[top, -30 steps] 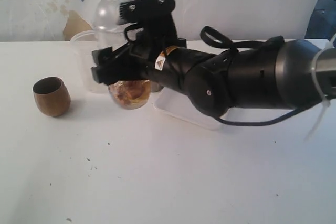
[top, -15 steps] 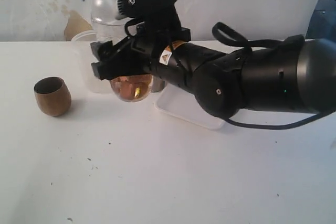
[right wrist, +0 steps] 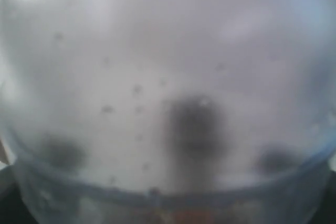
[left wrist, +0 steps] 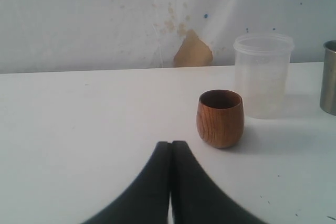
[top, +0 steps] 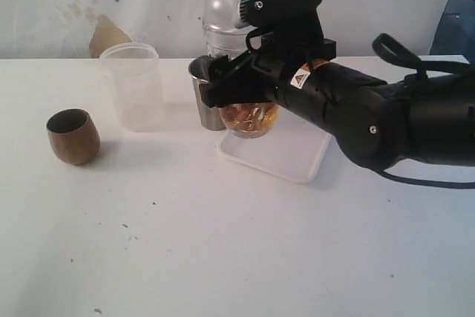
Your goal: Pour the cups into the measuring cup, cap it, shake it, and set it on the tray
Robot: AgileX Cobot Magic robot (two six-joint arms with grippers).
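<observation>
My right gripper (top: 223, 87) is shut on the measuring cup (top: 236, 12), a clear tumbler held upright, its rounded base holding amber contents (top: 249, 119). That base hangs just above the left end of the white tray (top: 286, 159). The cup's top runs off the exterior view. In the right wrist view the measuring cup (right wrist: 168, 77) fills the picture as a blur. The steel tumbler (top: 202, 102) stands just left of the held cup. The wooden cup (top: 72, 136) stands at the far left. My left gripper (left wrist: 171, 143) is shut and empty, well above the table short of the wooden cup (left wrist: 220, 118).
A frosted plastic cup (top: 133, 85) stands between the wooden cup and the steel tumbler, and shows in the left wrist view too (left wrist: 262, 74). The steel tumbler (left wrist: 329, 77) is at that view's edge. A wall closes off the table's far side.
My right arm has carried the measuring cup to the right, from in front of the frosted cup to over the tray's left end. The frosted cup and steel tumbler are uncovered now.
</observation>
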